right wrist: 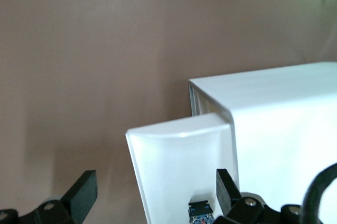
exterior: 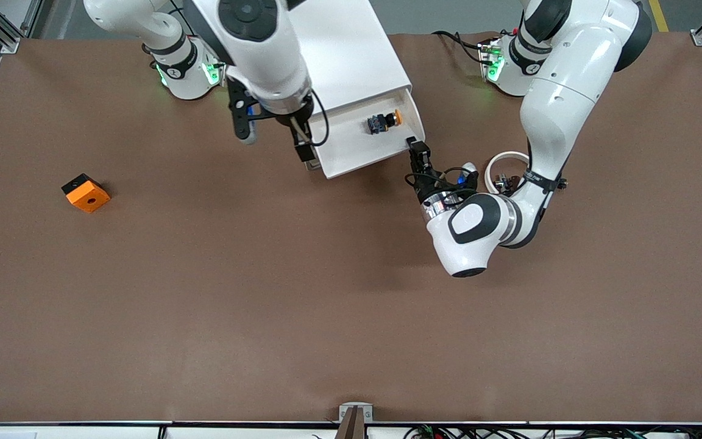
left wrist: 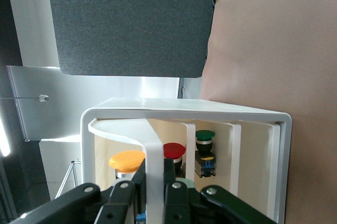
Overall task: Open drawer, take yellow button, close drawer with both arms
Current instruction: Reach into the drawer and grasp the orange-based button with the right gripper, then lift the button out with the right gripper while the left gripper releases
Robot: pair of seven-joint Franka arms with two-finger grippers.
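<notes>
The cabinet (exterior: 351,55) was a smooth white box with rounded edges on a matte brown table (exterior: 265,292). Its top drawer (exterior: 351,146) stood pulled out, a wide shallow white tray with thin walls.

The button (exterior: 382,122) lay on its side in the drawer, near the corner toward the left arm's end. It had a dark cylindrical body and a yellow cap. Its long axis ran roughly along the drawer's width, with the cap pointing toward the left arm's end.

The left gripper (exterior: 418,148) was at the drawer's front corner, its fingers pressed together on the thin front edge of the drawer. The button lay just inside that corner, close to these fingers.

The right gripper (exterior: 275,135) hung over the other front corner of the drawer with its fingers (right wrist: 84,192) spread wide and holding nothing. The button was below it, well along the tray.

An orange square block (exterior: 86,192) with a round hole lay far from both grippers, toward the right arm's end.
</notes>
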